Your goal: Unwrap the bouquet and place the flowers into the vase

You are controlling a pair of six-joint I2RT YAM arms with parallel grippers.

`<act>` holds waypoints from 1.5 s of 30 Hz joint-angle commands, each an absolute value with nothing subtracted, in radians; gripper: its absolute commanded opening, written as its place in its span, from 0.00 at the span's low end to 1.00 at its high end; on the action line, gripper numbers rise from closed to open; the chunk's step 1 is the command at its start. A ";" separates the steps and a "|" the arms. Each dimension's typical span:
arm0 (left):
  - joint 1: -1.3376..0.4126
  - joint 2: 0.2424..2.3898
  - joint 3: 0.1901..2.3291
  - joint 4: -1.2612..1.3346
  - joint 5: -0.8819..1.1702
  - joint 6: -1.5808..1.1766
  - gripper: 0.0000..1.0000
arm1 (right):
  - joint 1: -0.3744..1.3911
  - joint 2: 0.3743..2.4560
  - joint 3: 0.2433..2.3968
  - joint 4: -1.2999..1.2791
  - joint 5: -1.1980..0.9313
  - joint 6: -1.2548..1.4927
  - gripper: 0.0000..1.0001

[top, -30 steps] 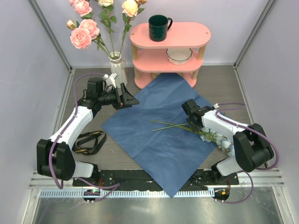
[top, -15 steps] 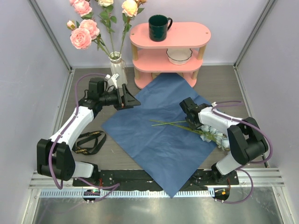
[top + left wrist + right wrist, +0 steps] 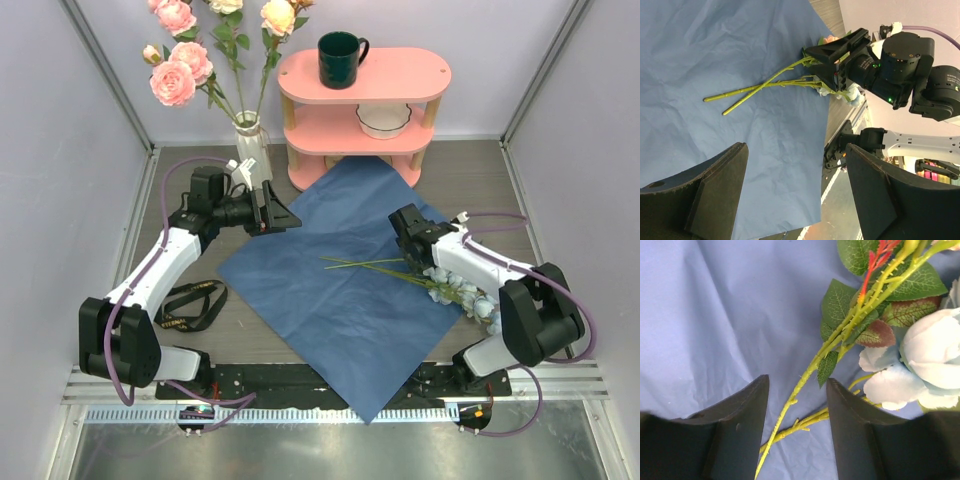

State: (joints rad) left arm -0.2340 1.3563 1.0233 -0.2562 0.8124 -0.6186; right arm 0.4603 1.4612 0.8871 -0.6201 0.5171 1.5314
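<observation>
1. Arms: two, based at the near edge of the tabletop (image 3: 470, 185).
2. Paper: one blue paper sheet (image 3: 330, 290) lies unfolded and flat in the middle of the tabletop. One corner points at the arm bases and the opposite corner reaches the foot of the shelf.
3. Ribbon: one black ribbon (image 3: 190, 305) lies loose on the tabletop, left of the sheet and apart from it.
4. Loose flowers: at least two green stems (image 3: 365, 266) lie on the right half of the sheet, cut ends toward the centre. Their pale blue blooms (image 3: 468, 297) rest at the sheet's right edge.
5. Right claw (image 3: 797, 390): open, lowered over the stems. One finger stands on each side of them, with a gap visible and no grip.
6. Left claw (image 3: 796, 147): open wide and empty, held above the sheet's far left edge, just in front of the vase.
7. Vase (image 3: 250, 150): one, upright at the far left. It holds at least five roses (image 3: 173, 82), pink, peach and cream. The frame's top edge cuts off the rest.
8. Shelf: one pink shelf (image 3: 420, 75) stands at the far centre. It carries one dark green mug (image 3: 340, 58) on top and one white bowl (image 3: 383, 120) on the tier below.
</observation>
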 commanded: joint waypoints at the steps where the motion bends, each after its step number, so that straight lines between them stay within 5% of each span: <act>1: -0.242 1.348 1.026 -0.261 0.828 -0.598 0.82 | 0.443 1.524 0.887 -0.552 0.522 1.523 0.42; 5: -0.242 1.351 1.028 -0.267 0.828 -0.595 0.82 | 0.437 1.584 0.911 -0.540 0.509 1.505 0.26; 18: -0.242 1.345 1.028 -0.265 0.827 -0.592 0.82 | 0.436 1.543 0.890 -0.535 0.517 1.505 0.36; 21: -0.242 1.348 1.031 -0.267 0.833 -0.594 0.83 | 0.436 1.540 0.876 -0.532 0.525 1.512 0.30; 25: -0.244 1.348 1.026 -0.267 0.824 -0.588 0.83 | 0.430 1.560 0.876 -0.528 0.522 1.506 0.04; 27: -0.244 1.354 1.029 -0.273 0.825 -0.588 0.83 | 0.431 1.562 0.880 -0.523 0.526 1.494 0.01; 43: -0.244 1.391 1.031 -0.279 0.821 -0.581 0.83 | 0.429 1.099 0.743 -0.281 0.696 1.256 0.01; 45: -0.248 1.394 1.034 -0.288 0.819 -0.575 0.83 | 0.428 1.097 0.744 -0.276 0.690 1.233 0.17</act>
